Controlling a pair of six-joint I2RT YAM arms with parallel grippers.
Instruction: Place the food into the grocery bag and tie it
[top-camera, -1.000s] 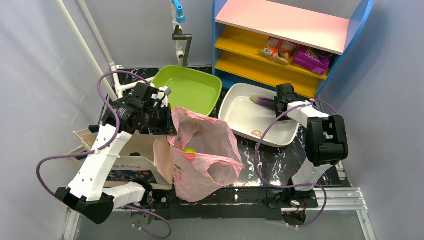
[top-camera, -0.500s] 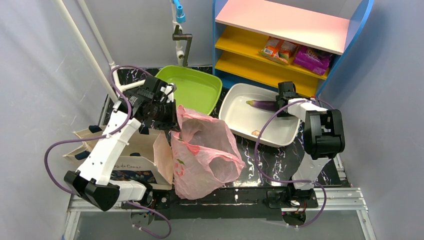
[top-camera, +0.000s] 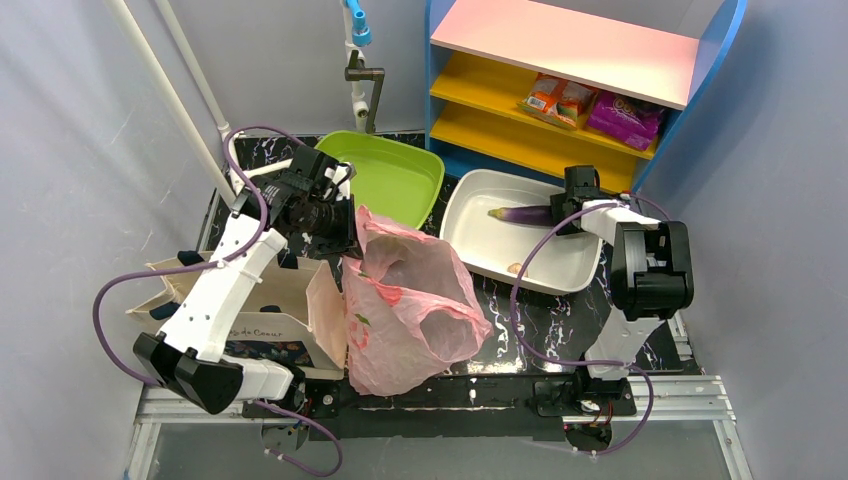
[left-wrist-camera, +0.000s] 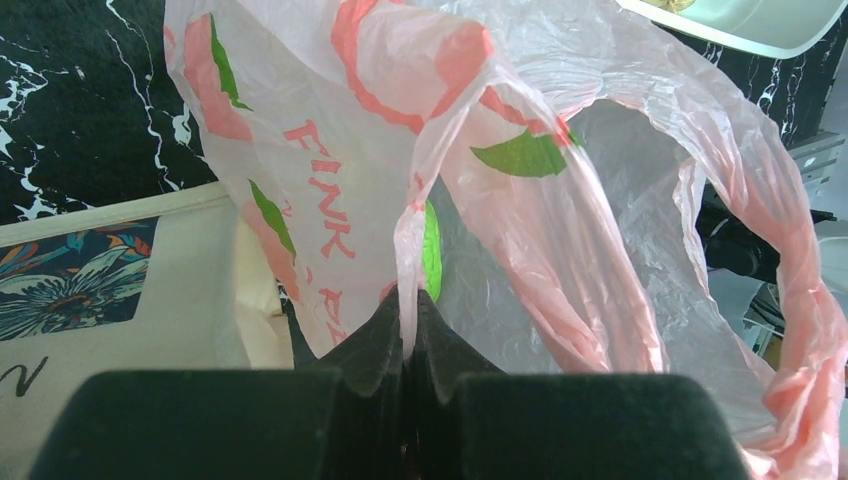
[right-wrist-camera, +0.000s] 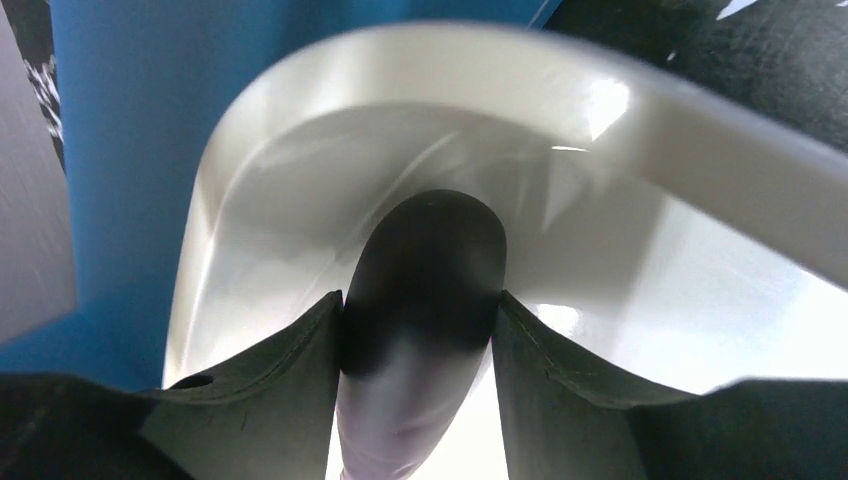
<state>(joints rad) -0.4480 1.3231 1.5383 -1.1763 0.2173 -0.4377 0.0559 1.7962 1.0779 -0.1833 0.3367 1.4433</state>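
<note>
The pink grocery bag (top-camera: 405, 300) hangs open at the table's front middle. My left gripper (top-camera: 345, 243) is shut on the bag's rim and holds it up; in the left wrist view the gripper (left-wrist-camera: 410, 310) pinches a fold of the bag (left-wrist-camera: 560, 190), with something green (left-wrist-camera: 431, 250) showing through the plastic. My right gripper (top-camera: 570, 213) is shut on the dark-purple eggplant (top-camera: 522, 214) in the white tub (top-camera: 480, 245); in the right wrist view the eggplant (right-wrist-camera: 425, 300) sits between the fingers (right-wrist-camera: 270, 370). The pear is hidden.
A beige canvas tote (top-camera: 255, 310) lies left of the bag. A green tub (top-camera: 385, 178) stands behind it. A small pale piece (top-camera: 513, 267) lies in the white tub. A blue shelf (top-camera: 580, 75) with snack packets stands at the back right.
My left gripper has stayed shut on the bag's rim, and the bag has barely moved. My right gripper has closed on the eggplant in the white tub.
</note>
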